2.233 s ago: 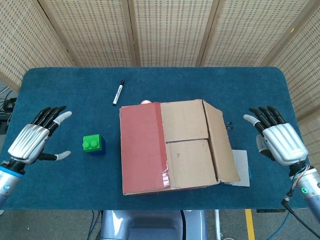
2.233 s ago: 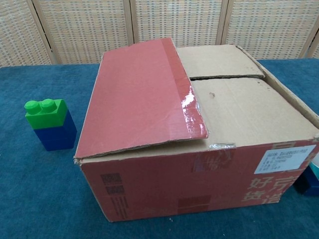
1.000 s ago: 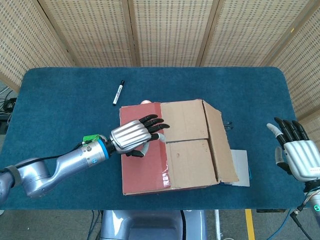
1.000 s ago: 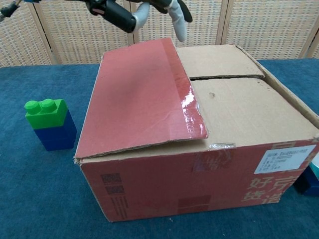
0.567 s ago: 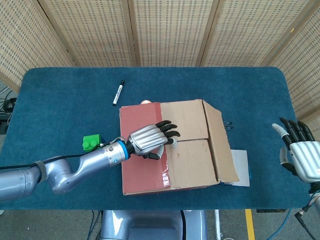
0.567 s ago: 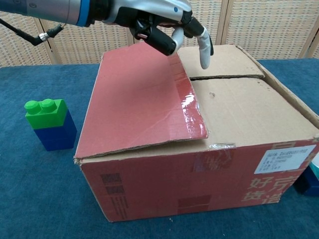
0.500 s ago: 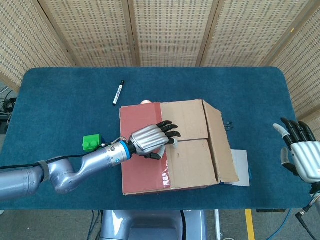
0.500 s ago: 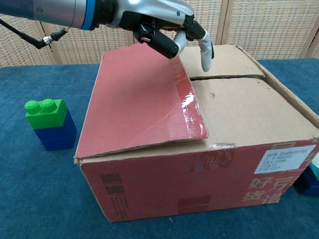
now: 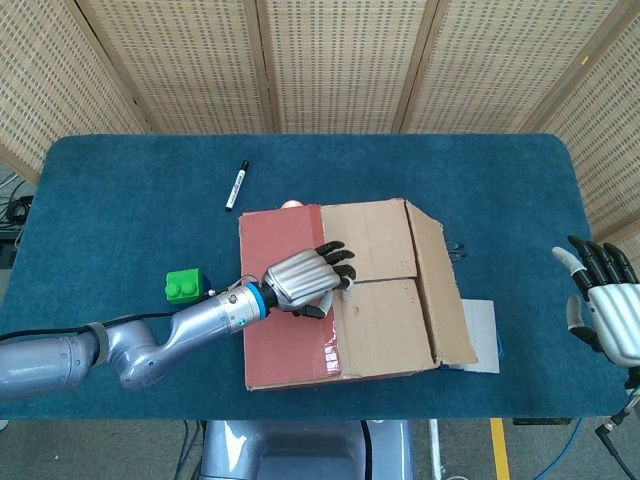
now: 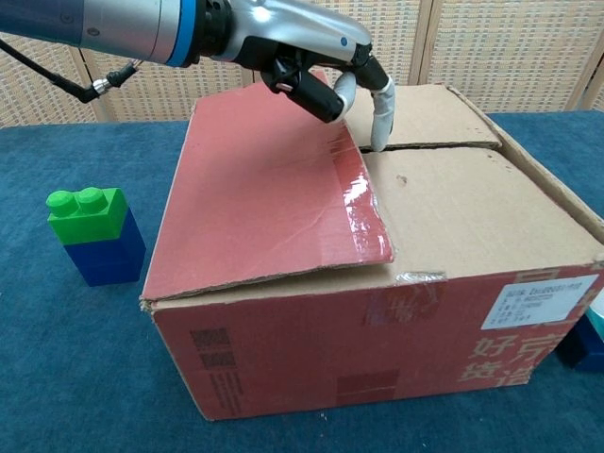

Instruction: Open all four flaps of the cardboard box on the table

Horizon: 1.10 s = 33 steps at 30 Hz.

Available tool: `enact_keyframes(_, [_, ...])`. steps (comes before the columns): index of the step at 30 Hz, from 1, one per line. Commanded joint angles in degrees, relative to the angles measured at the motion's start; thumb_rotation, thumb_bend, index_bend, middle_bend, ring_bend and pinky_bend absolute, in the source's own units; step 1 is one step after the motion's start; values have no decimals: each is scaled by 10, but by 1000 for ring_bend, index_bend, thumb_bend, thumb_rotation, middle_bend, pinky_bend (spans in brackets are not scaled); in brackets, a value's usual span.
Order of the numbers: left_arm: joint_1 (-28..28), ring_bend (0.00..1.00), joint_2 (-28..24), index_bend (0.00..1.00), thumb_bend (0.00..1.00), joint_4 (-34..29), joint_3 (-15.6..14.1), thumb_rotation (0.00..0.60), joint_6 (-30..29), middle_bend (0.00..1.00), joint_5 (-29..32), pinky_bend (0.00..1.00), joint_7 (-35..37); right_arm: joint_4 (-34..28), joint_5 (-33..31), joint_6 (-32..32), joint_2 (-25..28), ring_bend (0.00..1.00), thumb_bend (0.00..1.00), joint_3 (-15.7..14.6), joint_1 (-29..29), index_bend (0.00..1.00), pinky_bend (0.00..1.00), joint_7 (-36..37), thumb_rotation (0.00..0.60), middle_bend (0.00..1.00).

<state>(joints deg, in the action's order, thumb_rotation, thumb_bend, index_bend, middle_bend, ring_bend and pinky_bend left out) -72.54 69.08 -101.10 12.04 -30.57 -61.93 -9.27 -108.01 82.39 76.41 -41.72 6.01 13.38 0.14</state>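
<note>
A: Head view first. Where is the box [image 9: 345, 290]?
B: Near the front of the blue worktop [image 9: 120, 190], all flaps down. The red flap [image 9: 283, 300] lies on top along its left side. A plain flap [image 9: 440, 290] lies down the right side, and two short flaps meet at a seam in between.

A: And the hands?
B: The left hand [image 9: 300, 282] is over the box at the red flap's free edge, fingers [image 9: 335, 262] stretched past it, holding nothing. The right hand [image 9: 610, 310] waits off the worktop's right end, fingers apart and empty. A marker [image 9: 236, 185] lies behind the box, and a green block [image 9: 184, 287] sits to its left.

A: Chest view?
B: The left hand [image 10: 311, 57] is above the far end of the red flap [image 10: 264, 189]. One pale fingertip [image 10: 380, 118] points down to the seam beside the flap's edge. I cannot tell whether it touches. The thumb is in view. The block [image 10: 94, 236] stands left of the box [image 10: 377, 349].

A: Which step, then?
B: The first, I judge: getting hold of the red flap. No flap is up yet.

A: What does the next move need?
B: Fingertips hooked under that edge. Then a lift swinging leftward, without dragging the box.
</note>
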Motion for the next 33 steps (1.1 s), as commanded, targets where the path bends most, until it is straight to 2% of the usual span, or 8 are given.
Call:
enact_keyframes(1, [-4,84,-4,404,956,-4,-8,317,-2,260,5,0,-9,0,1,1,0,0,775,0,-1,99,0,1,600,30])
enact_keyframes(18, [-23,119,-32,445,943,-20,-31,318,1,306,37,0,-43,5,0,5,-1,0,775,2,-8,99,0,9,600,30])
enact_keyframes(33, [3,145,-116,464,943,-80,-16,317,-34,335,8,0,-25,4,2,3,-1,0,774,9,-4,99,0,11,600,30])
